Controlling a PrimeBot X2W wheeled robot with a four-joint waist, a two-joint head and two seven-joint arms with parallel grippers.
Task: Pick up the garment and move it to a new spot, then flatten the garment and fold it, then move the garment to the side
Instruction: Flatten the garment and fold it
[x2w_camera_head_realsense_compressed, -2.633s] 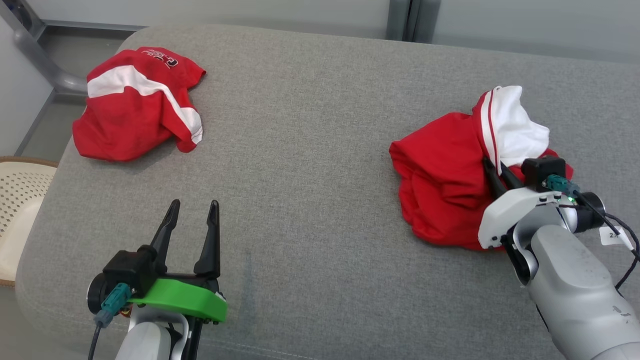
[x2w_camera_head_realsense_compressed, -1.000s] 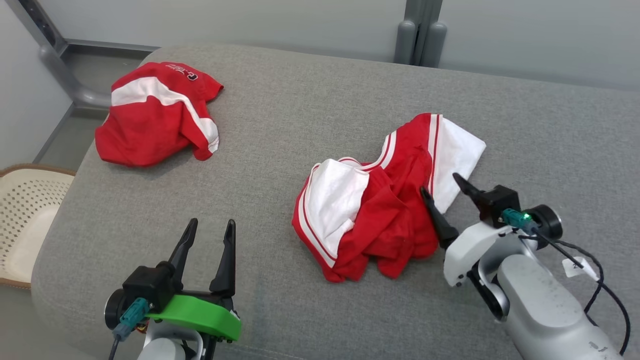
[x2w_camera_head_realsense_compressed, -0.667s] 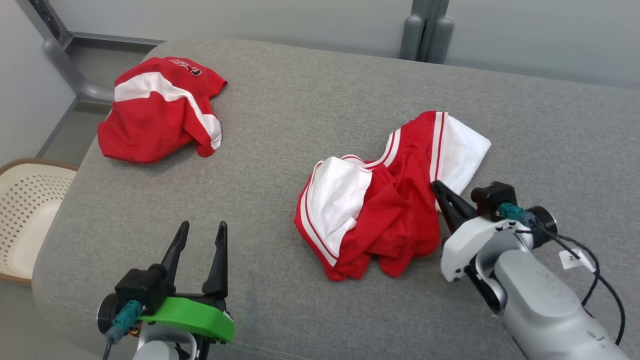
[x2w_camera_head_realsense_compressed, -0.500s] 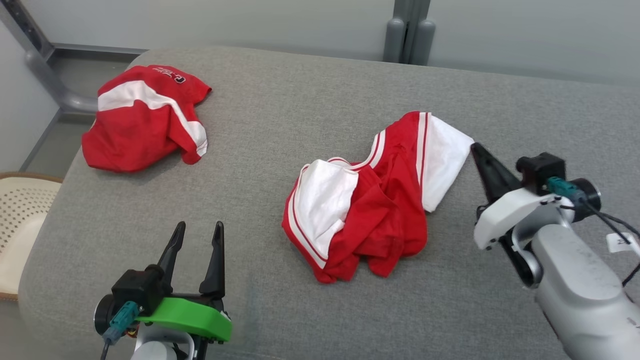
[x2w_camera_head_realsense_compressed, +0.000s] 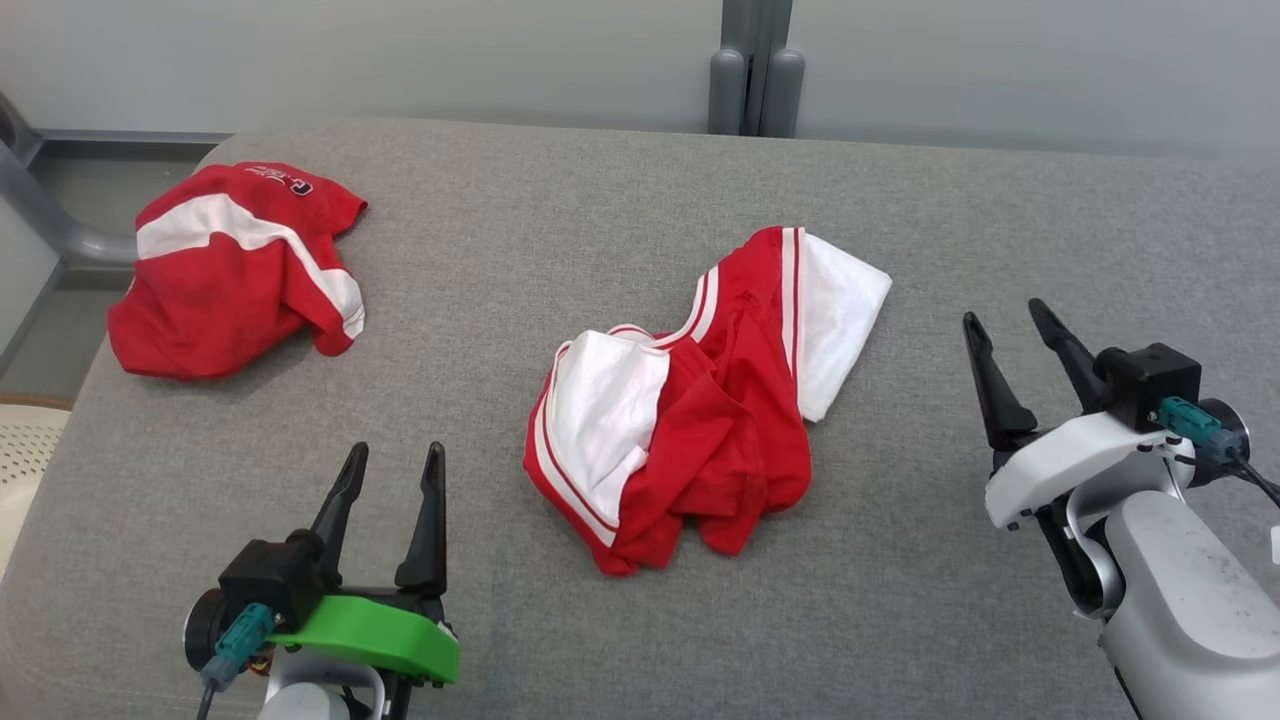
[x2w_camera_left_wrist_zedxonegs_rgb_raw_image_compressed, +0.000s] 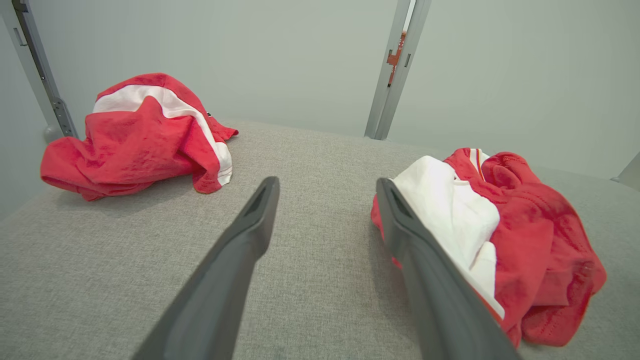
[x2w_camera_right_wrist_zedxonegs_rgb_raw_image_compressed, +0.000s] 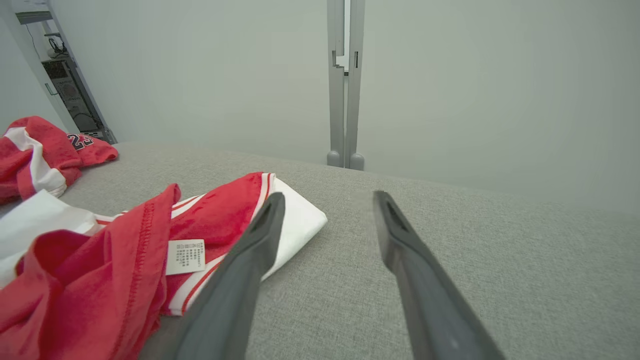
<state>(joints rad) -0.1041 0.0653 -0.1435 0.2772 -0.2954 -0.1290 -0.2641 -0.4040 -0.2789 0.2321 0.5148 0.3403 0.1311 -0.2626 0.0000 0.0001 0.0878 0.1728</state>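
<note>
On the grey upholstered surface (x2w_camera_head_realsense_compressed: 480, 230), near its middle: one garment (x2w_camera_head_realsense_compressed: 690, 440), red with white panels and red-and-white striped edging, lay crumpled in a loose heap. One white panel faced up at its left and another stuck out flat at its far right corner. In the left wrist view the garment (x2w_camera_left_wrist_zedxonegs_rgb_raw_image_compressed: 520, 240) sat just right of that gripper's right finger. In the right wrist view the garment (x2w_camera_right_wrist_zedxonegs_rgb_raw_image_compressed: 100, 270) lay to the left, with a small white care label (x2w_camera_right_wrist_zedxonegs_rgb_raw_image_compressed: 186, 256) showing on the red cloth.

Item, second garment (x2w_camera_head_realsense_compressed: 220, 280): red with a white band and dark lettering, bunched at the far left corner of the surface, well apart from the first; also seen in the left wrist view (x2w_camera_left_wrist_zedxonegs_rgb_raw_image_compressed: 135, 135) and the right wrist view (x2w_camera_right_wrist_zedxonegs_rgb_raw_image_compressed: 35, 150).

Item, left gripper (x2w_camera_head_realsense_compressed: 395, 452): on a green mount (x2w_camera_head_realsense_compressed: 370, 630), at the near left, fingers spread wide and holding nothing, pointing up the surface between the two garments (x2w_camera_left_wrist_zedxonegs_rgb_raw_image_compressed: 327, 185).

Item, right gripper (x2w_camera_head_realsense_compressed: 1003, 313): on a white housing (x2w_camera_head_realsense_compressed: 1070, 455), to the right of the first garment and clear of it, fingers parted with nothing between them (x2w_camera_right_wrist_zedxonegs_rgb_raw_image_compressed: 328, 196); bare grey cloth lay beneath.

Item, grey post (x2w_camera_head_realsense_compressed: 755, 70): upright against the pale wall behind the surface.

Item, cream perforated basket (x2w_camera_head_realsense_compressed: 20, 440): partly visible at the left edge, below the surface.
</note>
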